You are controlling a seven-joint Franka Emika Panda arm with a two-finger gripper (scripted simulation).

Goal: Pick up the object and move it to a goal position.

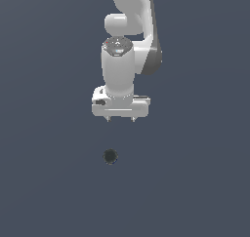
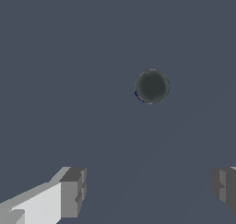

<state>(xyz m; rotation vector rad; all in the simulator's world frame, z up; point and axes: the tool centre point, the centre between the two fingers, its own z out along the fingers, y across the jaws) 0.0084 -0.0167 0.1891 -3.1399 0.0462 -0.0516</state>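
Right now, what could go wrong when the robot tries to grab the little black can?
The can is upright, so a finger bumping it could tip it over. It also isn't between the fingers of the open gripper yet, so closing now would likely grab nothing. And it's much narrower than the gripper, so it might slip out.

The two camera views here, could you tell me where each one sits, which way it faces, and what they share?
Exterior view: off the arm, facing the white arm and its gripper, which hangs apart from the dark can on the grey surface.
Wrist view: on the wrist, looking past both spread fingertips toward the can.
Shared: the can and the open gripper.
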